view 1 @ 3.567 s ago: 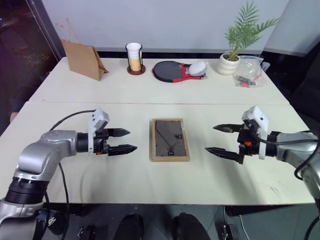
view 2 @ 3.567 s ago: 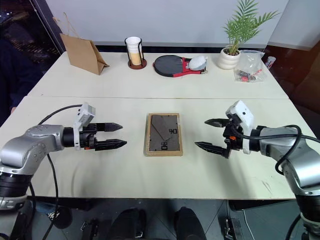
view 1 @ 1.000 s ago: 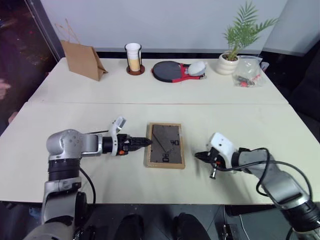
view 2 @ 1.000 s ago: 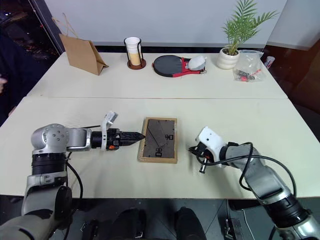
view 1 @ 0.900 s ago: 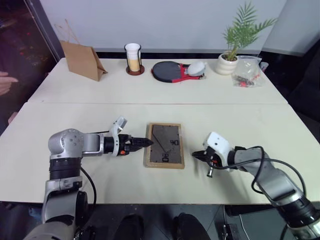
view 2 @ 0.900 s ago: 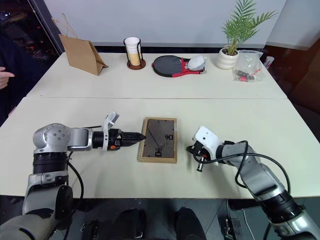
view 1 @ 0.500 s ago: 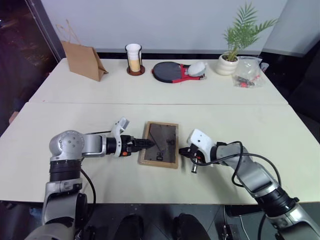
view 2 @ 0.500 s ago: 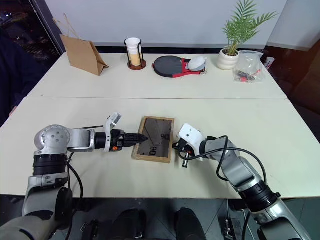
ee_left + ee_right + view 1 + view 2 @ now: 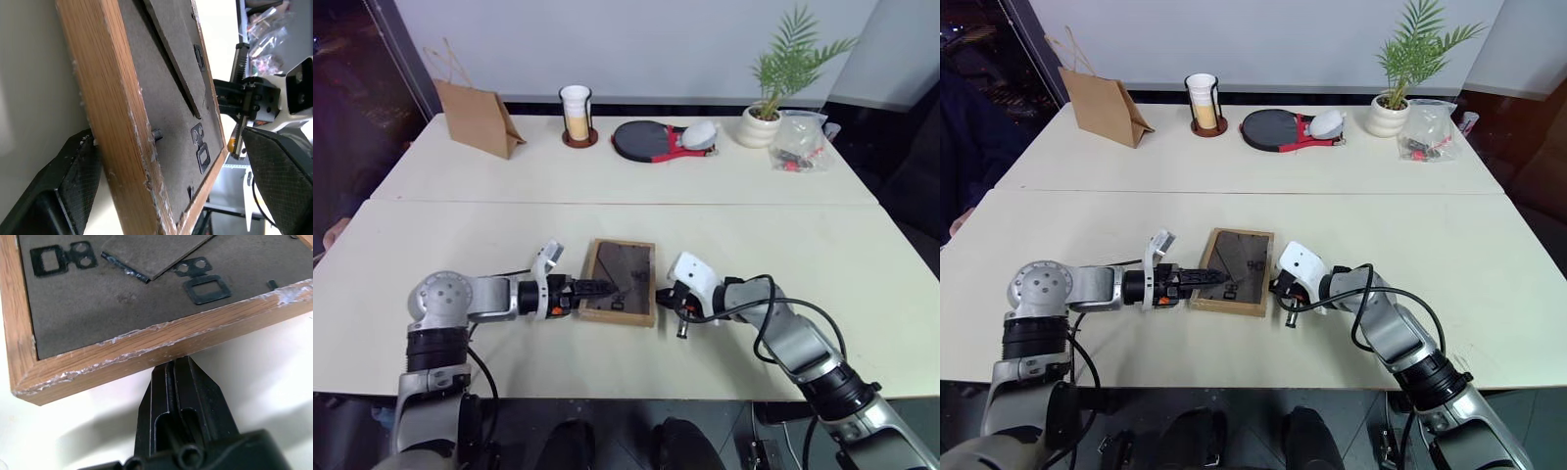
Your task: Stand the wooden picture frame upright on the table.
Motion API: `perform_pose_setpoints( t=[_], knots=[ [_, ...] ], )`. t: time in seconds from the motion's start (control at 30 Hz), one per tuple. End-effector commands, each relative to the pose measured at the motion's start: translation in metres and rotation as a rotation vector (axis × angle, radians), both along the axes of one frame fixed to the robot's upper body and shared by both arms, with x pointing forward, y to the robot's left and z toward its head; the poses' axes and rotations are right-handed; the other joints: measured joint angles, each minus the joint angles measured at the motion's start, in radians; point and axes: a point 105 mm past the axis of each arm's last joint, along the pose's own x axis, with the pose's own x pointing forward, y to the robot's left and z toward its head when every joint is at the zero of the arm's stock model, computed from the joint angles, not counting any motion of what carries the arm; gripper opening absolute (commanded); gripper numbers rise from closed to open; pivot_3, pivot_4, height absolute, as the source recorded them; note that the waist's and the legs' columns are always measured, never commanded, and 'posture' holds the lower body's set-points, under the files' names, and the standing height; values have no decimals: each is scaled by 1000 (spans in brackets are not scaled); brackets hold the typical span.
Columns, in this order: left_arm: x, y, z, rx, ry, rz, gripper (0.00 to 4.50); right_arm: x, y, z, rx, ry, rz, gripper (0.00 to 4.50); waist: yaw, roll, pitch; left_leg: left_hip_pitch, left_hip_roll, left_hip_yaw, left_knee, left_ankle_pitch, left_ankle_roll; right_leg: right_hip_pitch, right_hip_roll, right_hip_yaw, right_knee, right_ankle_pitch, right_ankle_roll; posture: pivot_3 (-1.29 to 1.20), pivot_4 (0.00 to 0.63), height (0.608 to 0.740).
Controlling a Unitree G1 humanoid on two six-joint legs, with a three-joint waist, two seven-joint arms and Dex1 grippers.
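Hands (image 9: 605,291) (image 9: 179,363) at frame (image 9: 619,280) edges

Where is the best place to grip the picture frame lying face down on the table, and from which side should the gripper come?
Probably the wooden rim of one long side of the picture frame, from the robot's left: there the left gripper has one finger under the edge and one above, while the shut right gripper braces the opposite side on the table.

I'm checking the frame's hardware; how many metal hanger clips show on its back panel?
2. One hanger clip sits near a corner of the wooden picture frame; the other hanger clip lies by the long edge. The stand may hide more.
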Motion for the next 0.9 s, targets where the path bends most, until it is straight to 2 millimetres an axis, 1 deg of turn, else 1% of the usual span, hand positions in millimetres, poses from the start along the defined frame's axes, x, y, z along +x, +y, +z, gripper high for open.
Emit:
perform_pose_setpoints(
  t=[0.03,0.07,0.13,0.17,0.3,0.33,0.43,0.5,0.53,0.57,0.6,0.67,0.7,0.73,0.77,0.83,0.9],
  knots=[
    [-3,-5,4,-54,4,-16,2624,-1,7,11,14,-36,33,0,0,0,0,0,0,0,0,0,0,0,0,0,0,0,0,0,150,740],
    [-3,-6,4,-60,5,-14,2101,-1,6,11,9,-39,33,0,1,0,0,0,0,0,0,0,0,0,0,0,0,0,0,0,150,740],
    [-3,-6,4,-71,5,-8,1214,-1,4,12,6,-42,29,0,1,0,0,0,0,0,0,0,0,0,0,0,0,0,0,0,150,740],
    [-3,-5,4,-79,5,-4,1009,-1,3,13,7,-42,24,0,1,0,0,0,0,0,0,0,0,0,0,0,0,0,0,0,150,740],
    [0,-2,14,-153,-20,24,1046,-2,-14,21,3,-51,-14,0,5,0,0,0,-1,0,0,0,0,0,-1,-1,0,0,0,0,150,740],
    [0,0,17,-168,-35,35,1046,-2,-22,26,3,-59,-38,0,4,0,0,-1,-1,-1,0,0,0,0,-1,-1,-1,0,0,0,150,740],
    [5,4,28,-226,-94,73,1046,-1,-49,49,56,-68,-134,0,4,-1,0,-2,-1,-1,0,0,0,-1,-1,-1,-1,0,0,0,150,740],
    [8,5,35,-247,-135,78,1046,-2,-58,70,123,-70,-166,0,3,-1,0,-2,-1,-1,0,0,0,-1,-1,-1,-1,0,0,0,150,740],
    [9,5,38,-250,-154,76,1046,-4,-59,80,162,-64,-171,0,2,-1,0,-2,0,-1,0,0,0,-1,-1,-1,-1,0,0,0,150,740],
    [11,4,42,-258,-176,75,1046,-5,-58,93,218,-54,-165,0,0,-1,0,-2,0,-1,0,0,0,-1,-1,-1,-1,0,0,0,150,740],
    [12,2,46,-261,-205,65,1046,-8,-56,106,260,-51,-144,0,-2,0,0,-1,0,-1,0,0,0,-1,-1,-1,-1,0,0,0,150,740],
    [13,-1,52,-265,-248,41,1046,-10,-47,126,326,-40,-106,0,-3,0,0,-1,0,-1,-1,0,0,-1,-1,0,-1,0,-1,0,150,740],
    [14,-3,54,-269,-260,32,1046,-10,-42,132,353,-30,-87,541,-2,0,0,-1,1,-1,-1,0,0,-1,-1,-1,-1,0,-1,0,150,740],
    [15,-4,55,-271,-270,24,1046,-10,-36,137,379,-14,-66,858,-1,0,0,-1,1,-1,-1,0,0,-1,-1,-1,-1,0,-1,0,150,740],
    [15,-6,55,-271,-278,16,1046,-11,-32,140,395,2,-47,1306,0,0,0,-1,1,-1,-1,0,0,-1,-1,-1,-1,0,-1,0,150,740],
    [15,-9,55,-263,-293,-7,1046,-11,-17,144,416,43,12,2296,1,0,0,-2,0,-1,-1,0,0,-1,-1,-1,-2,0,-1,0,150,740],
    [14,-12,54,-258,-306,-32,1046,-5,-6,148,439,64,30,3279,0,0,0,-2,0,-1,-1,0,0,-2,-1,0,-2,0,-1,0,150,740]
  ],
)
